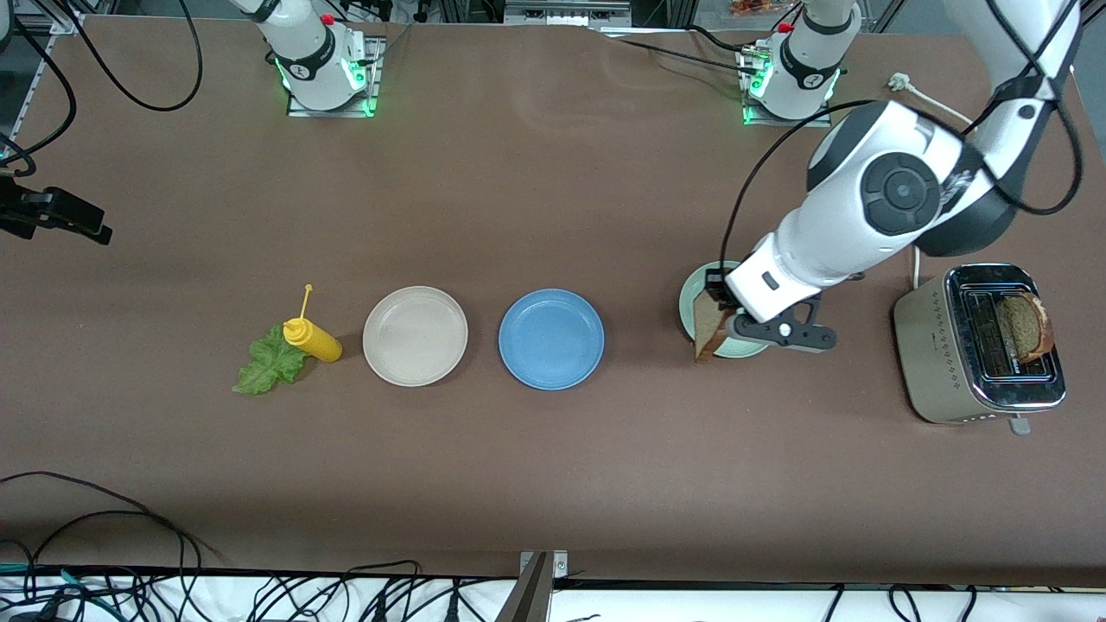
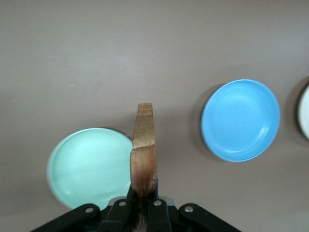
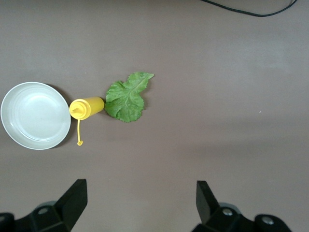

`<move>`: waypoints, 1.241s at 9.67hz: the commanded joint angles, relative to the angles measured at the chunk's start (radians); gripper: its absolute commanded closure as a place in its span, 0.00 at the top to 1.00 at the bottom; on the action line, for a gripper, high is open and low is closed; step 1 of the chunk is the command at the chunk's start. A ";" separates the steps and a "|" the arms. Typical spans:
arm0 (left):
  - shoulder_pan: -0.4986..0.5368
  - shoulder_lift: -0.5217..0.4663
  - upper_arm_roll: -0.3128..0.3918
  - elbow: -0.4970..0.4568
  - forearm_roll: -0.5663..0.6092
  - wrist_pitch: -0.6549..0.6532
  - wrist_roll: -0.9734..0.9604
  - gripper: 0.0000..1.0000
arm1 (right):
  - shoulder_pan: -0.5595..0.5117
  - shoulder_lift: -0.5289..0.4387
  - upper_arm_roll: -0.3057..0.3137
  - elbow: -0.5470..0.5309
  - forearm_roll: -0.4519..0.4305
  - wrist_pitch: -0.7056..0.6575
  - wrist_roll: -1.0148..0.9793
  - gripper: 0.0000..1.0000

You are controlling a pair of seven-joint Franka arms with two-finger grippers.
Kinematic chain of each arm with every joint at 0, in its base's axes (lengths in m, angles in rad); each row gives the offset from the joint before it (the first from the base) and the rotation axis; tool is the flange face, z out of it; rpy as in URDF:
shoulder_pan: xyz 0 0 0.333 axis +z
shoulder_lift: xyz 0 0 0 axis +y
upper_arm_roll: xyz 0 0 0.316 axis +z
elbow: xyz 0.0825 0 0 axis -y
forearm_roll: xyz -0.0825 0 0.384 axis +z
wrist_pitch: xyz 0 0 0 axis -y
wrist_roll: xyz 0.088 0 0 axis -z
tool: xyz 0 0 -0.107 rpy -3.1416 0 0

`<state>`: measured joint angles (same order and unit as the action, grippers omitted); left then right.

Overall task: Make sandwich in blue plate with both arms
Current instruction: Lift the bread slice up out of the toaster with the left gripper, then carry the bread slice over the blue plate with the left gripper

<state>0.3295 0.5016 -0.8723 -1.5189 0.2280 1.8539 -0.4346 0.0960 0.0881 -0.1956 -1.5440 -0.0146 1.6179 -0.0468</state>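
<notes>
Brown bread slice (image 1: pixel 711 326) is what I have clamped edge-up in the left hand (image 1: pixel 719 321), its fingers pressed together on the crust; in the left wrist view the slice (image 2: pixel 144 154) stands upright straight out from that hand (image 2: pixel 140 205). I take the blue plate (image 1: pixel 551 339) as my landmark, sitting bare on the brown surface (image 1: pixel 553 484). Toward the left arm's end from the blue plate lies the pale green plate (image 1: pixel 691 302), and the left hand hangs with its slice over that plate's edge on the side facing the blue plate. Still more toward that end stands the silver toaster (image 1: pixel 981 345) with a second bread slice (image 1: pixel 1026 326) poking out of one slot. Just beside the blue plate, toward the right arm's end, sits the beige plate (image 1: pixel 415 335), apart from it by a small gap. Past that stands the yellow squeeze bottle (image 1: pixel 313 339) upright, and the lettuce leaf (image 1: pixel 270 363) touches it on the side away from the blue plate. The right hand (image 3: pixel 140 205) waits up in the air with its fingers wide apart and nothing between them, looking down on the leaf (image 3: pixel 126 95), the bottle (image 3: pixel 87 107) and the beige plate (image 3: pixel 35 115).
</notes>
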 commanded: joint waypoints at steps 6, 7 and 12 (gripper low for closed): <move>-0.093 0.248 -0.108 0.020 -0.007 0.362 -0.220 0.00 | -0.004 -0.005 -0.001 0.012 -0.013 -0.016 -0.007 1.00; -0.107 0.274 -0.108 0.019 -0.007 0.411 -0.240 0.00 | -0.004 -0.005 -0.001 0.012 -0.013 -0.016 -0.007 1.00; -0.232 0.336 -0.090 0.022 -0.009 0.442 -0.271 0.00 | -0.004 -0.005 -0.001 0.012 -0.013 -0.016 -0.007 1.00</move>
<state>0.1631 0.8180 -0.9646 -1.5191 0.2279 2.2920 -0.6911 0.0943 0.0864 -0.1971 -1.5438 -0.0147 1.6177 -0.0468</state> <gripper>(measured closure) 0.907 0.000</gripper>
